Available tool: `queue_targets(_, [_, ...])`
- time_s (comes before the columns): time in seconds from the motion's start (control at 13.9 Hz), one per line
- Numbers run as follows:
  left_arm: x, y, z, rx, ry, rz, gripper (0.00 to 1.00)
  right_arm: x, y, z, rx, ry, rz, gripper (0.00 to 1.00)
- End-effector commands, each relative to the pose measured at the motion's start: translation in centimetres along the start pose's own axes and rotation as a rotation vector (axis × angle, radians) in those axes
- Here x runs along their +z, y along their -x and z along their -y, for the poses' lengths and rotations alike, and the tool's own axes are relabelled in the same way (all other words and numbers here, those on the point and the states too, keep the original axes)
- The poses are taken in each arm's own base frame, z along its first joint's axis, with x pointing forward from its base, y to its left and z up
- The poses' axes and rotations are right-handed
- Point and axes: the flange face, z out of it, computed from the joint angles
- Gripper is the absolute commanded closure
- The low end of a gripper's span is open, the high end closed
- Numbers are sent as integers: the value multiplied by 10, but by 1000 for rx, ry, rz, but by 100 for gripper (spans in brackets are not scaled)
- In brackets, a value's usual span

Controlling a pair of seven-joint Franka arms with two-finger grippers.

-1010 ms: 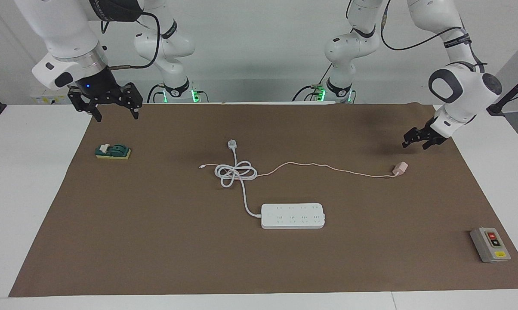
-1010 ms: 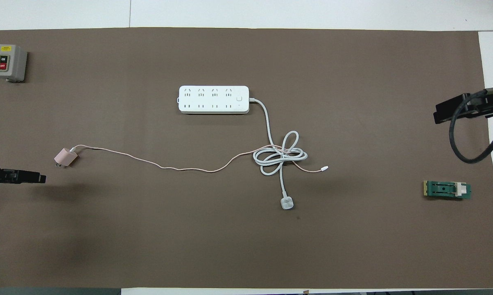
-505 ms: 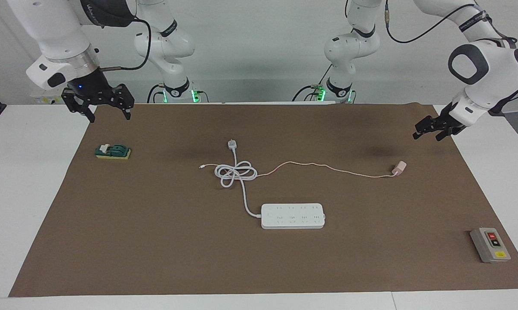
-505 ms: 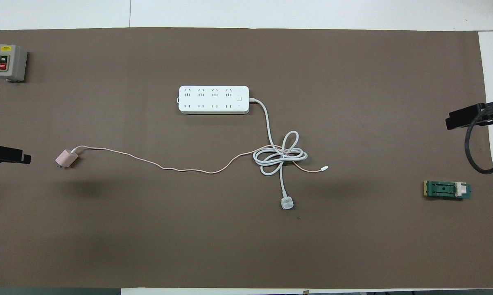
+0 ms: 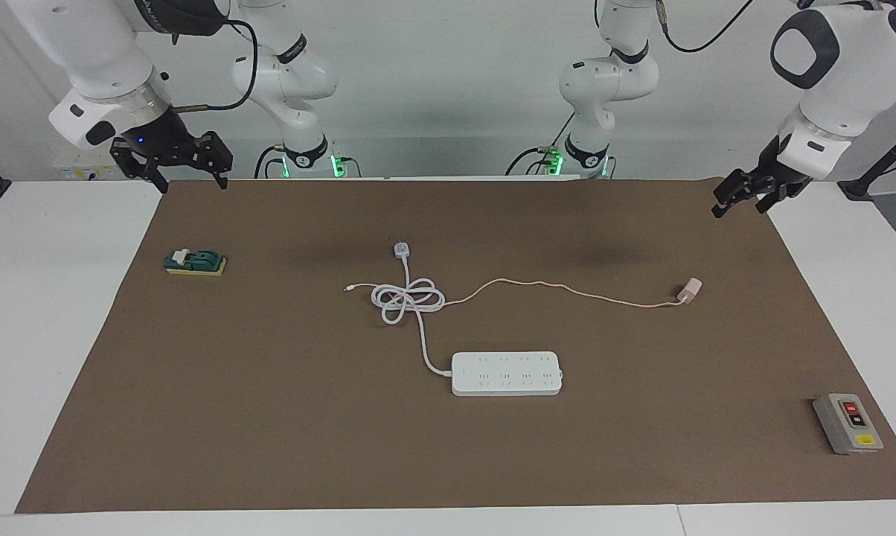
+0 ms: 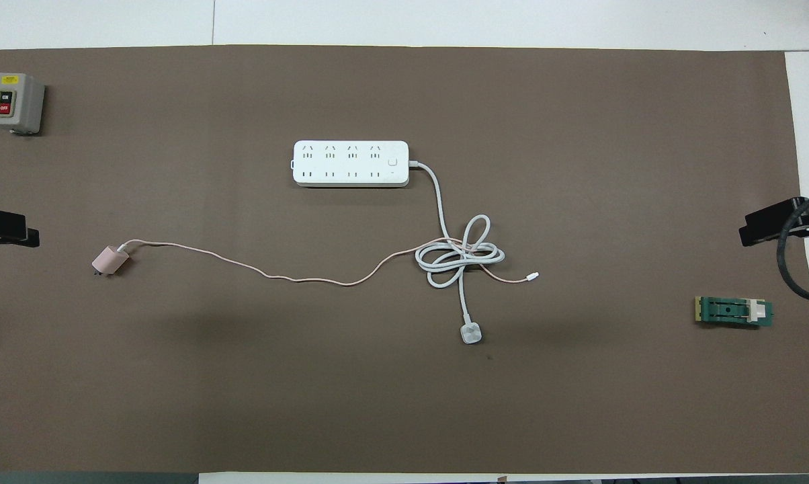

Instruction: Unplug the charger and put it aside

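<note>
Right gripper (image 5: 171, 165) is hanging over the brown mat's (image 5: 269, 447) edge at the right arm's end, fingers spread, holding nothing. Small green block on a yellow base (image 5: 195, 261) is lying near that mat edge, bare mat around it. Mid-mat, coiled white cord with its white plug (image 5: 408, 295) is running to the long white multi-socket power strip (image 5: 506, 373), no plug in its sockets. Small pale pink cube charger (image 5: 690, 290) is lying on the mat toward the left arm's end, well apart from the strip, thin pink cable (image 5: 552, 286) trailing into the coil. Left gripper (image 5: 746, 192) is hanging over the mat edge, fingers apart, empty. Grey switch box with red and black buttons (image 5: 848, 423) is sitting by the corner farthest from the robots.
</note>
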Motion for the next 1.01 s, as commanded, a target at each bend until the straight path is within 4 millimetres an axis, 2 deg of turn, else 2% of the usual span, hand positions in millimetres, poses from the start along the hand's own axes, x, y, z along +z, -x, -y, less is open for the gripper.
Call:
queue_targets(0.0, [-19,26,-10,-60,-36,38,0,-12,2,1,14,9,-18,0])
queue_targets(0.14, [-19,30,-12,-71,-39,55,0,-14,2,3,28,11,-26,0])
queue_targets(0.22, [-24,25,-13,-68,-42,47,0,-16,2,2,32,15,-30,0])
queue_targets(0.29, [-38,18,-16,-65,-35,38,0,-19,3,2,36,18,-39,0])
queue_targets(0.36, [-41,16,-30,-37,-45,81,0,-21,2,1,38,32,-44,0])
queue_targets(0.43, [-44,14,-35,-28,-47,107,0,-22,1,1,37,35,-56,0])
queue_targets(0.65, [-43,7,-67,32,-41,47,0,-22,0,2,76,33,-66,0])
queue_targets(0.72, [-39,8,-84,64,-39,32,0,-22,0,4,82,34,-68,0])
queue_targets(0.94, [-31,14,-86,68,-42,41,0,-21,0,5,93,27,-67,0])
